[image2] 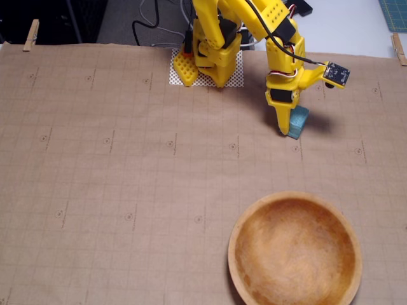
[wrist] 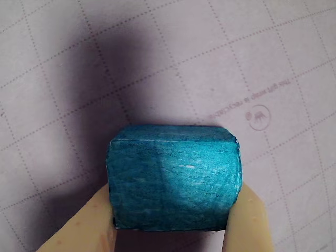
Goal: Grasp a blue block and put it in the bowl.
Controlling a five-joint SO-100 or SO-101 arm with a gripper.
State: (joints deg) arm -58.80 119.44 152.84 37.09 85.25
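**A:** What is on the table?

**B:** Brown paper with dotted squares, held by wooden clips.

**A:** And the yellow arm?

**B:** It bends down on the right side of the fixed view. Its gripper squeezes the blue block by its sides.

**A:** Where's the bowl?

**B:** Well apart, nearer the camera. Only the fixed view shows it. The wrist view shows the block up close between two pale fingers.
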